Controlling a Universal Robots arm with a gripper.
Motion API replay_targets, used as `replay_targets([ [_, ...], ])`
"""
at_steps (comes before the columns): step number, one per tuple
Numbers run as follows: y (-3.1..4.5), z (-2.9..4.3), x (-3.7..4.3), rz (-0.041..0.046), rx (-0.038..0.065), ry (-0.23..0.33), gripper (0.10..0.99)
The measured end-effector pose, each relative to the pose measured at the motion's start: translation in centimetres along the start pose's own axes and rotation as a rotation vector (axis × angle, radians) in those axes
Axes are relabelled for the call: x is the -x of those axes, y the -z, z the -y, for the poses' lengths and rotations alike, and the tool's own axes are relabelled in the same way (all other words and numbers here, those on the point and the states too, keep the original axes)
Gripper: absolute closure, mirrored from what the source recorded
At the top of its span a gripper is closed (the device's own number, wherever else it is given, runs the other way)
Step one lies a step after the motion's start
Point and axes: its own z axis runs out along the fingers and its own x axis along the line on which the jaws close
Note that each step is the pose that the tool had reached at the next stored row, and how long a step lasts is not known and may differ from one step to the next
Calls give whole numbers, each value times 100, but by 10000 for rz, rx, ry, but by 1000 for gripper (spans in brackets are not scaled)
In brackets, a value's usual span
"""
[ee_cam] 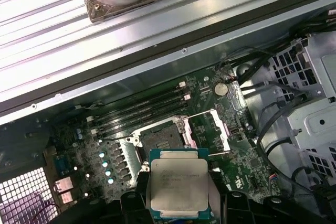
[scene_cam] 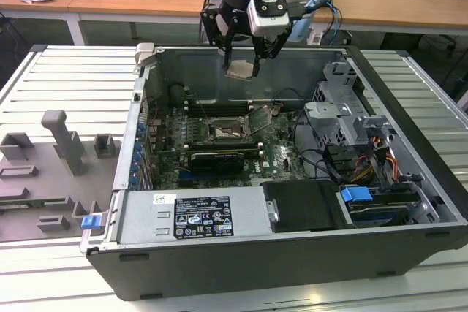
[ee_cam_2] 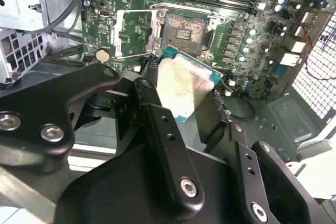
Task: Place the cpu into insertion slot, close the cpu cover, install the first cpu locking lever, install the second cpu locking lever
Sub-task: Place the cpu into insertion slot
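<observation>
Step one in hand: the cpu point(ee_cam: 177, 187) is carried above the insertion slot point(ee_cam: 157, 141) and is not yet seated.

The gripper point(scene_cam: 243, 62) has its jaws set wide apart on two opposite edges of the cpu, metal face towards the wrist cameras. The chip hangs well above the slot, at about the height of the case wall point(scene_cam: 292, 71), and appears offset to one side of it. The slot lies bare, and the cpu cover point(ee_cam: 223, 132) is swung open just beside it, so no cover or lever step is done. In my judgement, placing calls for squaring the chip to the slot's rim and a level descent. Room directly above the slot is open. The memory slots point(ee_cam: 142, 109) run near one side of the slot, the raised cover crowds another, and the cables point(ee_cam: 273, 114) and drive cage point(scene_cam: 340, 107) stand well apart from it.
</observation>
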Motion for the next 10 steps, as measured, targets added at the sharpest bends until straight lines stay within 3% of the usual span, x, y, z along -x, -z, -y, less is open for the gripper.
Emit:
replay_targets([
  [10, -1, -1, 0, 45, -24, -398, 561],
])
